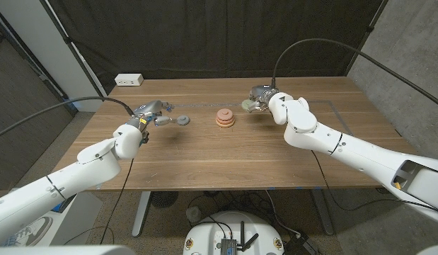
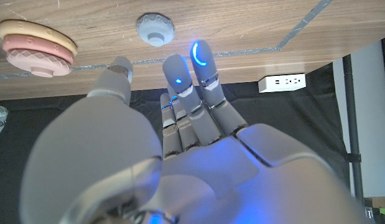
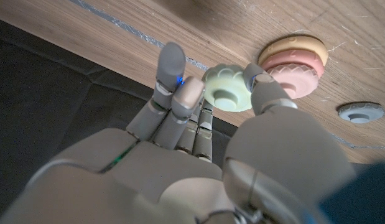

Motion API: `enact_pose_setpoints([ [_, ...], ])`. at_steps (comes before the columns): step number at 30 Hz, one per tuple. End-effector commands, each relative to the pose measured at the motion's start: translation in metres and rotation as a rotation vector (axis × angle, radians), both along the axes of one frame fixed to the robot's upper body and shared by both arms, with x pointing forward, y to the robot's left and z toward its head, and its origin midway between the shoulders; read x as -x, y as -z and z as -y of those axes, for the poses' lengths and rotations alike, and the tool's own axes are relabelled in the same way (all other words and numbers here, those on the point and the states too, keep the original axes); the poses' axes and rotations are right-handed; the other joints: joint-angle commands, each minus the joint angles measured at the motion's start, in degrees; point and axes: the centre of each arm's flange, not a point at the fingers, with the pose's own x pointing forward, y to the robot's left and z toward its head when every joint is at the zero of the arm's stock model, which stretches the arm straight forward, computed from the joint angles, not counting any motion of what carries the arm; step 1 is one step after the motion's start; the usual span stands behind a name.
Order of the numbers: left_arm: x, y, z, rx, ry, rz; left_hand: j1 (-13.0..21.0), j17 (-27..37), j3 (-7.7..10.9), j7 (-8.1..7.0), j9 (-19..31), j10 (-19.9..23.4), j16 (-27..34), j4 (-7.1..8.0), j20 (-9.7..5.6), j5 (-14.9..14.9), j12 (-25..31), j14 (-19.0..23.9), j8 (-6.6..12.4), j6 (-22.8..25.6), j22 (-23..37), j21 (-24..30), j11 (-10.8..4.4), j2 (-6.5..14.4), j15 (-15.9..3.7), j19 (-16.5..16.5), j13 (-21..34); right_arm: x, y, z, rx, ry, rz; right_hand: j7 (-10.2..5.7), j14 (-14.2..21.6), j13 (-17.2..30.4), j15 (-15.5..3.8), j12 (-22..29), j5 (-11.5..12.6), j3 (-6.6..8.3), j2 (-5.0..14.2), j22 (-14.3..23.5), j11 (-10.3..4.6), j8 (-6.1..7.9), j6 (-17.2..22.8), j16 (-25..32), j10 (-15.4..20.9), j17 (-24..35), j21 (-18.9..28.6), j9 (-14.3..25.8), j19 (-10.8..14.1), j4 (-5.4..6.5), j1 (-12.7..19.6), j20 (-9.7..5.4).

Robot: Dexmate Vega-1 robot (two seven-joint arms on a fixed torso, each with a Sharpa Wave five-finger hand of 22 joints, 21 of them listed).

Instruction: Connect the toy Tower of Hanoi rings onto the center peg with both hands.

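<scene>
At the table's middle stands the ring stack (image 1: 224,118), two pink rings on a wider tan one (image 2: 37,46) (image 3: 295,59). A small grey-blue ring (image 1: 182,120) (image 2: 155,28) (image 3: 361,112) lies on the wood to its left. My left hand (image 1: 153,113) (image 2: 180,124) hovers just left of that ring with its fingers apart, holding nothing. My right hand (image 1: 261,99) (image 3: 198,143) is right of the stack and pinches a pale green ring (image 1: 246,105) (image 3: 226,89) between thumb and fingers, well above the tabletop.
A white power strip (image 1: 129,79) (image 2: 280,81) lies at the table's back left edge. Thin tape lines (image 1: 332,106) mark the wood. A black curtain hangs behind the table, and cables run to both arms.
</scene>
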Motion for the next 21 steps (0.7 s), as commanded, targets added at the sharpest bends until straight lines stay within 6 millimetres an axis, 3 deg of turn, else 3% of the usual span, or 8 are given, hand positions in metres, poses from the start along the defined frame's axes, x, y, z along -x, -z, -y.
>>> enact_pose_setpoints([
  [1,0.013,0.010,-0.009,0.022,-0.053,0.105,0.74,0.07,0.41,0.08,0.34,0.50,0.46,0.03,-7.03,0.39,0.03,0.42,0.07,0.62,0.22,0.36,-0.11,-0.22,-0.68,0.54,0.29,0.003,-0.009,-0.019,0.037,-0.033,0.006,-2.85,0.25,0.19,0.17,-0.16,0.52,1.37,4.09,0.07,-3.74,0.41,3.15,0.33,3.87,0.07,0.19,0.17,0.41,0.85,4.80,-1.07],
  [21,0.019,0.015,-0.020,0.016,-0.077,0.118,0.95,0.35,0.84,-0.11,0.42,0.90,0.57,0.05,-7.04,0.27,-0.20,0.38,0.08,1.16,0.35,0.45,-0.45,-0.20,-0.67,0.50,0.38,-0.005,-0.013,-0.050,0.066,-0.080,-0.005,-2.90,-0.36,0.46,0.15,-0.26,0.59,1.42,4.17,0.03,-3.82,0.35,3.40,0.03,4.22,-0.33,0.12,0.20,0.34,0.83,4.98,-1.07],
])
